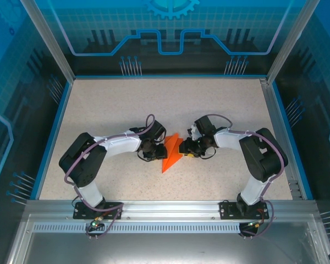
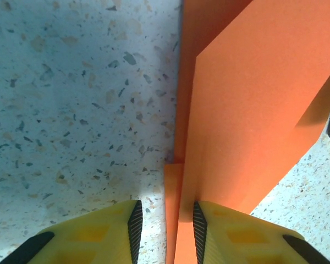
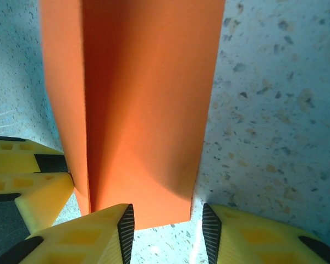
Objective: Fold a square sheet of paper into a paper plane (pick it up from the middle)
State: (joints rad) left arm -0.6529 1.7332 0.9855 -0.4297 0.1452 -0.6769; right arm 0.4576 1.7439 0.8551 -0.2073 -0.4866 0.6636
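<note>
Near edge: a metal rail (image 1: pixel 165 208) carries both arm bases, left and right.
Left arm (image 1: pixel 85 162): it bends inward from its base, its wrist reaching toward the middle of the bench (image 1: pixel 126 104).
Right arm (image 1: pixel 261 157): it mirrors the left, elbow out to the side and wrist turned in toward the centre.
Left tool (image 2: pixel 166 212): its yellow fingers are spread. A raised edge of the orange paper (image 2: pixel 253 121) runs between them, against the dark pad on the right of the wrist view. Bare bench shows between the paper and the other pad, so there is no pinch.
Right tool (image 3: pixel 168 212): its fingers are spread too. The squared end of the paper lies between them, touching the left-hand pad in its wrist view and apart from the other. Part of the left tool's yellow finger shows just beside it.
Orange paper, from above (image 1: pixel 173 154): it sits between the two tools at the middle of the bench, folded into a narrow pointed shape with a lengthwise crease. Its tip points toward the near edge.
Bench beyond: the speckled pale surface lies bare to the far edge.
Far side: blue translucent walls (image 1: pixel 170 33) close the cell.
</note>
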